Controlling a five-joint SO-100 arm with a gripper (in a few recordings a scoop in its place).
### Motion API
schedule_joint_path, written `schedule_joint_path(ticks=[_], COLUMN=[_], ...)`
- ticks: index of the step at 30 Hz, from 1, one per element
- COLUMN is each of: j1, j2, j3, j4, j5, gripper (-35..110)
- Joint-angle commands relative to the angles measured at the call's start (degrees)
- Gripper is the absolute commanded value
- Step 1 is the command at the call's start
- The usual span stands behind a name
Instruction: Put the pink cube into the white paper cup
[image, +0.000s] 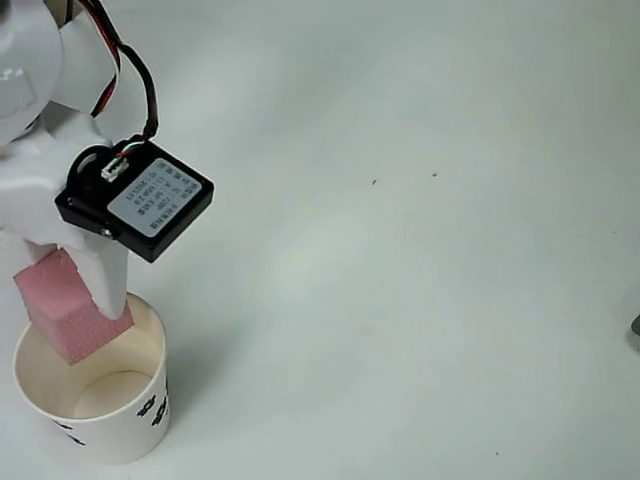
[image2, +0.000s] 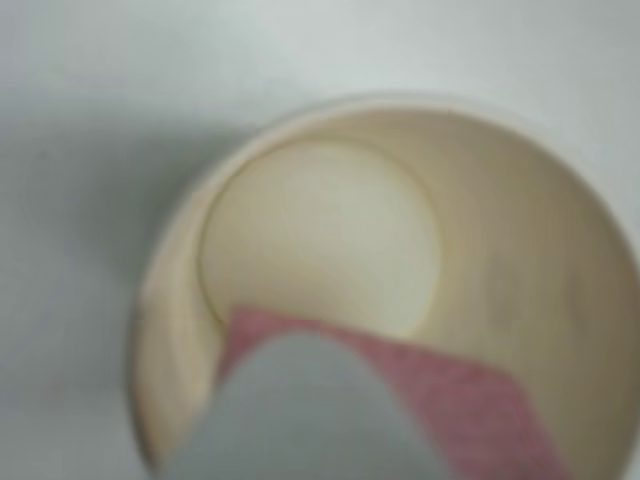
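Claw (image: 75, 300) pinching the pink cube (image: 65, 310), tilted, over the far rim of the white paper cup (image: 130, 440) at the lower left of the pale tabletop (image: 420, 280) in the overhead view. Cup upright. From the wrist, blurred pink cube (image2: 460, 400) above the cup's cream inside (image2: 320, 250).

You see the pink cube (image: 65, 305) as matte, foam-like, faintly grainy. The white paper cup (image: 125, 435) looks smooth and dull, cream inside. The gripper (image: 88, 290) reads as smooth white plastic; its motor housing (image: 140, 200) is glossy black plastic. Table (image: 420, 300): matte white.
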Motion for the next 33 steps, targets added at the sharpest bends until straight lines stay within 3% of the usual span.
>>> schedule_joint_path(ticks=[1, 11, 33], j1=[1.76, 3.78, -2.02], j2=[3.87, 3.87, 9.76], j3=[-0.35, -0.88, -5.71], j4=[-1.41, -2.64, 1.93], j5=[-2.02, -7.21, -6.06], gripper=[25, 43, 44])
